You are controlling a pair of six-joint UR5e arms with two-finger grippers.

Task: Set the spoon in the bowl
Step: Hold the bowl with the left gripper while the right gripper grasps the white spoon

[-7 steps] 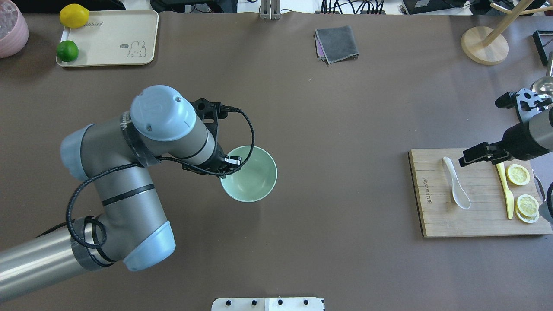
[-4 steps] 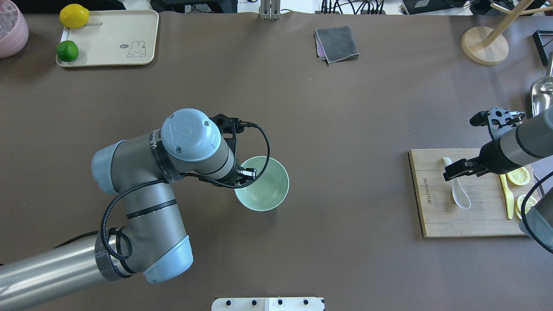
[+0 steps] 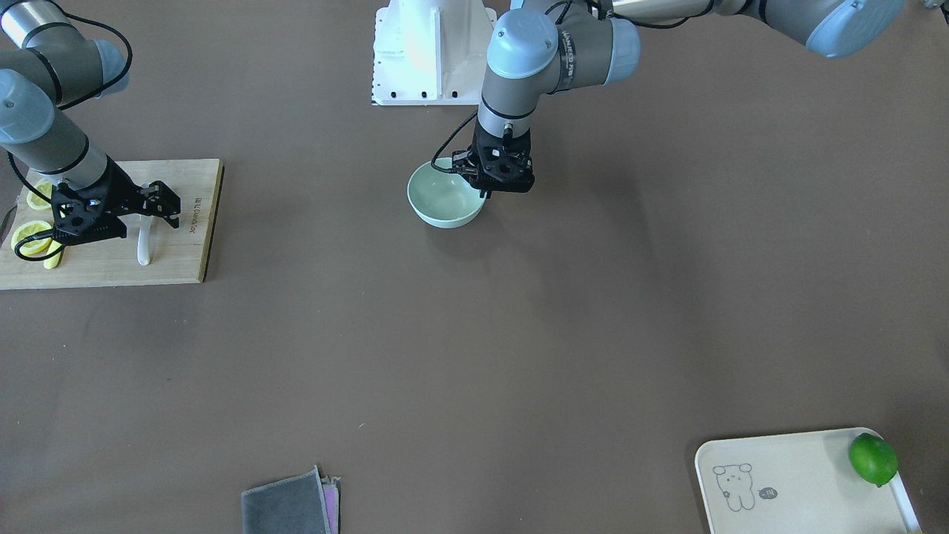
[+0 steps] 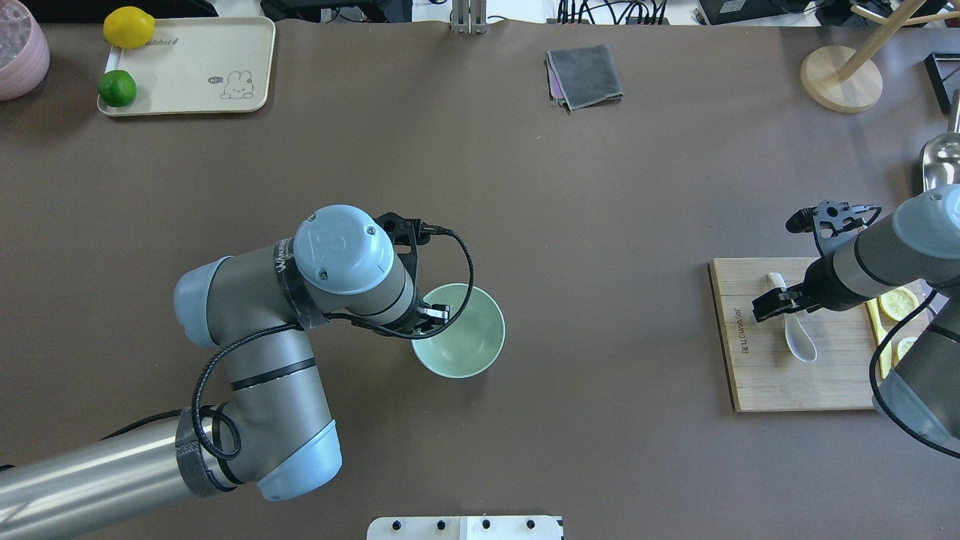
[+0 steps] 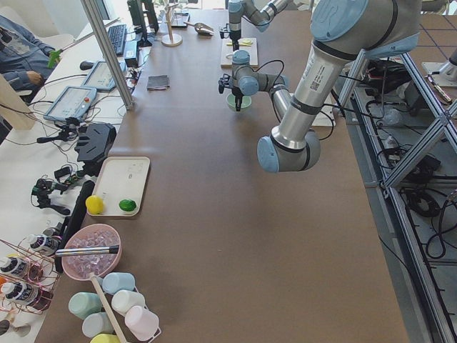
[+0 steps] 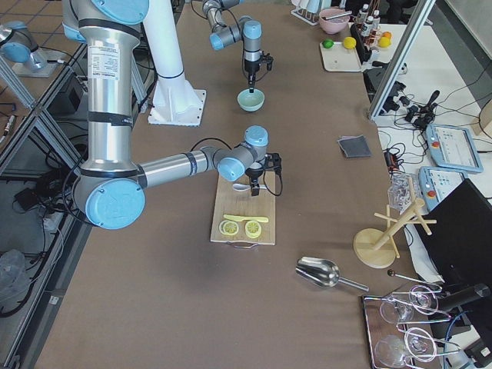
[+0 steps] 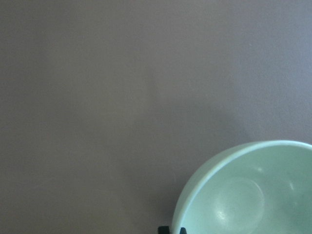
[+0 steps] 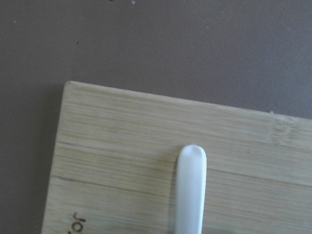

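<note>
The pale mint-green bowl (image 4: pixel 469 345) stands near the table's middle and also shows in the front view (image 3: pixel 441 200) and the left wrist view (image 7: pixel 243 195). My left gripper (image 4: pixel 431 311) is shut on the bowl's rim, on its left side in the overhead view. The white spoon (image 4: pixel 801 341) lies on a wooden cutting board (image 4: pixel 757 375) at the right, handle pointing away from me. My right gripper (image 4: pixel 772 300) hangs open over the spoon's handle (image 8: pixel 190 190). In the front view the gripper (image 3: pixel 148 215) sits just above the spoon (image 3: pixel 143 252).
A yellow knife (image 4: pixel 877 330) and lemon slices (image 4: pixel 898 304) lie on the board right of the spoon. A grey cloth (image 4: pixel 585 75), a wooden stand (image 4: pixel 840 79) and a metal scoop (image 4: pixel 941 161) sit at the back. A tray (image 4: pixel 195 75) with a lime is far left.
My left gripper has moved right and toward me, taking the bowl with it. My right gripper has moved left across the board to the spoon's handle. The spoon has not moved.
</note>
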